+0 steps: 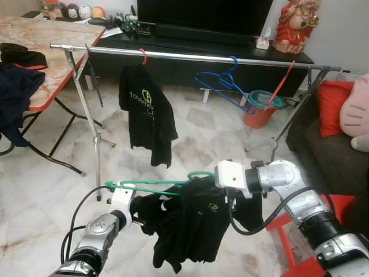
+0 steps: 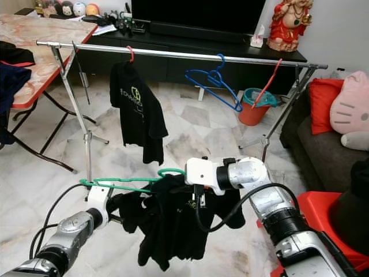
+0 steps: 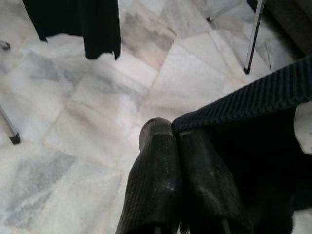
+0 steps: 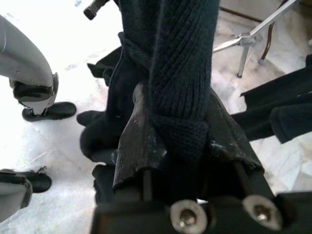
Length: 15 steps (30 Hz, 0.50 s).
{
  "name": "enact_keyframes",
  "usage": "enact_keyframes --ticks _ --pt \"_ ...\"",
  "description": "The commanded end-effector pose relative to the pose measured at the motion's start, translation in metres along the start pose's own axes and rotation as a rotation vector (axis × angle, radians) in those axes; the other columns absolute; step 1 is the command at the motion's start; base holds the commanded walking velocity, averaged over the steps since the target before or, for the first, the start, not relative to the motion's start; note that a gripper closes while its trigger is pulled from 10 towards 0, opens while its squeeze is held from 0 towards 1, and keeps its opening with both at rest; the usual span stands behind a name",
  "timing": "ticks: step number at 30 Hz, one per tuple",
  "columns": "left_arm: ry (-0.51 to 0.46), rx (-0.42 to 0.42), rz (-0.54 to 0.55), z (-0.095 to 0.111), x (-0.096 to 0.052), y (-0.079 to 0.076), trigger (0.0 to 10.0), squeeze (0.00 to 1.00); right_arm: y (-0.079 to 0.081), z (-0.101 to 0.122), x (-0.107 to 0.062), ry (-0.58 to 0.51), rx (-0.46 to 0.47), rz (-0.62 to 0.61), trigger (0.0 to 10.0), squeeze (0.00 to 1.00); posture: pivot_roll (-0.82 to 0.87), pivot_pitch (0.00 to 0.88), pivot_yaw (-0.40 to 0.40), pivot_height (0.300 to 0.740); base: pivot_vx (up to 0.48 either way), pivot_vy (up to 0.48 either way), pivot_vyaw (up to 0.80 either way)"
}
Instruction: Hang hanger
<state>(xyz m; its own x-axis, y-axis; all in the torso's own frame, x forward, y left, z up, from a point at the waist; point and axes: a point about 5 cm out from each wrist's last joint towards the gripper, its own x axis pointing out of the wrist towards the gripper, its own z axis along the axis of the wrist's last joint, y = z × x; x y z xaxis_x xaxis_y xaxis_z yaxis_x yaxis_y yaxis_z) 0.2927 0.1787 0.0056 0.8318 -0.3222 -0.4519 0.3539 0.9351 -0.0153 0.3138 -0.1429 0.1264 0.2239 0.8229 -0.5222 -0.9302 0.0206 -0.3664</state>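
A green hanger (image 1: pixel 151 185) carries a black shirt (image 1: pixel 190 231) low in front of me, between my two arms. My right gripper (image 4: pixel 178 105) points more sideways than down and is shut on the shirt's knit collar (image 4: pixel 183 58), just below the hanger's hook (image 1: pixel 202 173). At the shirt's left shoulder, under the green bar, sits my left gripper (image 3: pixel 173 131), its fingers pinching the edge of the collar (image 3: pixel 243 100) between their tips. The clothes rail (image 1: pixel 190 56) runs across the room ahead, above and beyond the held hanger.
On the rail hang a black shirt on a red hanger (image 1: pixel 144 109), blue hangers (image 1: pixel 222 83) and a red hanger (image 1: pixel 282 83). An orange bucket (image 1: pixel 259 112) stands behind it. A table (image 1: pixel 57 63) with clothes is left, a sofa (image 1: pixel 334 144) right, a red stool (image 1: pixel 294 242) near my right arm.
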Motion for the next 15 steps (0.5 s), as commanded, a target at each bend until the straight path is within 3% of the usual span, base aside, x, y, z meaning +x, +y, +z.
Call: enact_keyframes --ticks 1,10,12,13,15 --pt "0.062 -0.012 0.079 -0.014 -0.010 0.015 0.0 0.00 -0.003 -0.011 -0.018 0.066 0.009 -0.041 0.0 0.00 -0.10 0.000 -0.107 0.740 0.000 0.000 0.00" --pt "0.085 -0.016 0.107 -0.018 -0.013 0.021 0.0 0.00 -0.004 -0.031 -0.032 0.190 0.007 -0.106 0.0 0.00 -0.10 0.000 -0.092 0.740 0.000 0.000 0.00" --pt "0.086 -0.015 0.107 -0.018 -0.013 0.021 0.0 0.00 -0.005 -0.032 -0.032 0.182 0.014 -0.133 0.0 0.00 -0.10 0.000 -0.091 0.740 0.000 0.000 0.00" --pt "0.085 -0.019 0.108 -0.018 -0.013 0.021 0.0 0.00 -0.014 -0.028 -0.030 0.123 0.044 -0.239 0.0 0.00 -0.10 0.000 -0.091 0.740 0.000 0.000 0.00" --pt "0.084 -0.023 0.109 -0.018 -0.013 0.021 0.0 0.00 -0.019 -0.025 -0.029 0.082 0.076 -0.301 0.0 0.00 -0.10 0.000 -0.091 0.740 0.000 0.000 0.00"
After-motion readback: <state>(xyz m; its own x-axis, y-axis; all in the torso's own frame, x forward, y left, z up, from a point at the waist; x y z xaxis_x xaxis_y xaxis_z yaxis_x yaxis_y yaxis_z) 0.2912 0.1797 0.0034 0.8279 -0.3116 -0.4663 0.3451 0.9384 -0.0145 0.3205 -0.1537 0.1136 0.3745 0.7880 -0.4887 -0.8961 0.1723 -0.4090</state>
